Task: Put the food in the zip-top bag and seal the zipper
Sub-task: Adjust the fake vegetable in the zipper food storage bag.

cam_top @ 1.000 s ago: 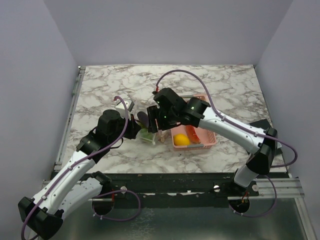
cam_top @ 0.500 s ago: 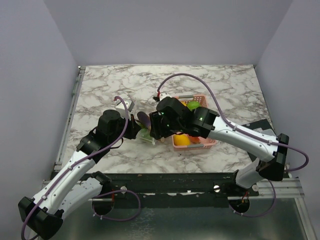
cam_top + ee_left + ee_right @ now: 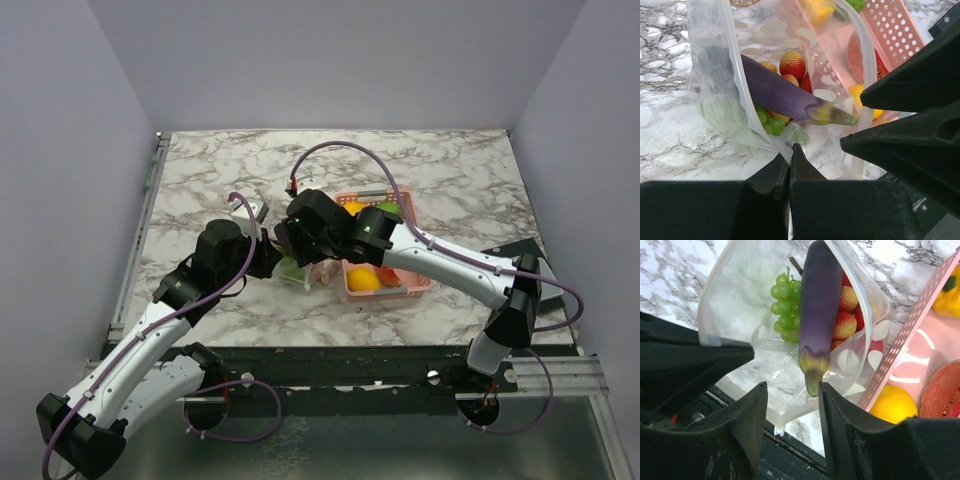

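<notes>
The clear zip-top bag [image 3: 303, 272] lies on the table just left of the pink basket, its mouth toward the arms. My left gripper [image 3: 789, 152] is shut on the near edge of the bag [image 3: 715, 75]. The purple eggplant [image 3: 818, 300] lies in the bag's mouth on green grapes [image 3: 786, 305] and red berries [image 3: 845, 322], its green stem end pointing out. My right gripper [image 3: 792, 390] is open just above the mouth, the stem tip close to its right finger. The whitish zipper strip [image 3: 715, 295] runs round the open mouth.
The pink slotted basket [image 3: 412, 288] stands right of the bag and holds a yellow-orange fruit [image 3: 364, 280], a red piece [image 3: 942, 395] and a green fruit [image 3: 388, 209]. The two grippers sit close together over the bag.
My right gripper has shifted slightly and partly closed over the bag's mouth. The left arm has held still with the bag edge.
</notes>
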Controlling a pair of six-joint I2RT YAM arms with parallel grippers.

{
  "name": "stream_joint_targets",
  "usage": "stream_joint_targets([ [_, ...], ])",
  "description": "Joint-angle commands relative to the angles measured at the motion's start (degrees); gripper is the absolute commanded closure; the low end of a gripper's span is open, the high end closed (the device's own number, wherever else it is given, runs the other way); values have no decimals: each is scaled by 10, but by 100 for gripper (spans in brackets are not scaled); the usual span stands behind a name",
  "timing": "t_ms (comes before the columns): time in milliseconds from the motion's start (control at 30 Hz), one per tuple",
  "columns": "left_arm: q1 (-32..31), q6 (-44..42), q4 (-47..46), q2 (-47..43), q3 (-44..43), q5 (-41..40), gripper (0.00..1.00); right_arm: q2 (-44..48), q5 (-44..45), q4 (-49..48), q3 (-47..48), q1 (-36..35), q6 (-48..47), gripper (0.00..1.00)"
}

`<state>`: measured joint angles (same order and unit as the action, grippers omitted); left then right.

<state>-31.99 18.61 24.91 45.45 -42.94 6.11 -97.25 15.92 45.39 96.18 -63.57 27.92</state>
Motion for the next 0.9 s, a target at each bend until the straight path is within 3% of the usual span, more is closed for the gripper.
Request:
stream_joint_targets([
  [0, -2, 0, -15, 0, 4, 4, 100, -23, 39, -19, 14, -1, -28, 50],
  [867, -3, 0, -15, -1, 5, 6, 100, -79, 91, 7, -21, -1, -11, 45],
])
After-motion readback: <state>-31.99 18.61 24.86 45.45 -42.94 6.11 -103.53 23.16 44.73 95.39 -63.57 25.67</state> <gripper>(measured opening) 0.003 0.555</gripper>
